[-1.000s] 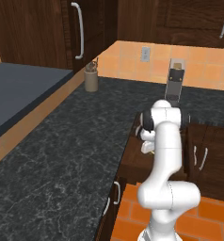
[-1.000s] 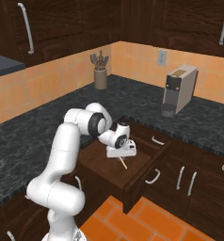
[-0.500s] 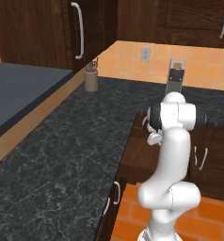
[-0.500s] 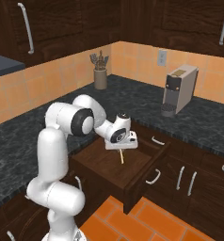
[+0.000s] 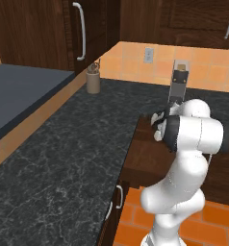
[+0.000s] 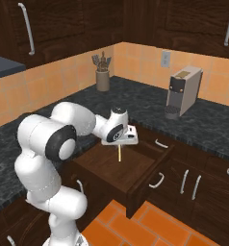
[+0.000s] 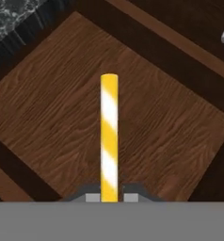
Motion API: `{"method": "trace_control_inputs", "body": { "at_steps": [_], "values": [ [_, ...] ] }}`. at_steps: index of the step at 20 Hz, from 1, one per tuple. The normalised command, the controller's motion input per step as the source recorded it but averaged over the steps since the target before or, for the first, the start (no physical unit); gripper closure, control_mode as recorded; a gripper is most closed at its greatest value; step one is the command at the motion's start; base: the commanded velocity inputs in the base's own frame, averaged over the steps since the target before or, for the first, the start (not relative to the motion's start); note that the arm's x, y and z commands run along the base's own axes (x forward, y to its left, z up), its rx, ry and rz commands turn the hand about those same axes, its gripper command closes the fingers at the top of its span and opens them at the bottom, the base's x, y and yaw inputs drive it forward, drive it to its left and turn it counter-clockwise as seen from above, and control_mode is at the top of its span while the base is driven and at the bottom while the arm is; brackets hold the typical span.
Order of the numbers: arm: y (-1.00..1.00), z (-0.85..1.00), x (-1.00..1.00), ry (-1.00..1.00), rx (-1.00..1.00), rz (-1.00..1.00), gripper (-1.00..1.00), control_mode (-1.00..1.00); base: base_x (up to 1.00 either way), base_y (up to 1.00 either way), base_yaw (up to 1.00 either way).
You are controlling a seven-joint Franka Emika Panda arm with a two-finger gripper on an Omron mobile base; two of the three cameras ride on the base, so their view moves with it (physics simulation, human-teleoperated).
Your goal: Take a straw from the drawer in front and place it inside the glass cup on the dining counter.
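My gripper [image 6: 119,146] hovers over the open drawer [image 6: 135,177] and is shut on the straw [image 6: 119,153], a thin yellow stick with white stripes that hangs straight down from the fingers, its tip above the drawer floor. In the hand view the straw [image 7: 109,134] runs up from between the fingertips [image 7: 91,197], over the bare wooden drawer floor [image 7: 48,108]. From the left base view the arm covers only the right part of the drawer [image 5: 144,153]. The glass cup and the dining counter are out of view.
A black speckled counter [image 5: 63,163] surrounds the drawer. A coffee machine [image 6: 184,91] and a utensil holder [image 6: 103,79] stand at its back. Cabinet doors with silver handles [image 6: 189,182] sit right of the drawer, above an orange tile floor [image 6: 135,230].
The gripper has lifted with the straw in it. The straw went from slanting near the drawer floor to hanging upright above it. The arm's upper links swung round.
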Motion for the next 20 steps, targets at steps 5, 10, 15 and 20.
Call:
{"method": "trace_control_inputs", "body": {
  "at_steps": [5,10,15,20],
  "values": [
    [0.51,1.00,-0.41,0.00,0.00,-0.03,1.00,-1.00,0.00,0.00,0.00],
    [0.55,1.00,-0.61,0.02,0.01,-0.02,1.00,-1.00,0.00,0.00,0.00],
    [0.34,0.81,-0.80,0.00,0.03,-0.02,1.00,-1.00,0.00,0.00,0.00],
    [0.00,0.31,-0.79,0.00,0.03,0.00,1.00,-1.00,0.00,0.00,0.00]
  ]
}}
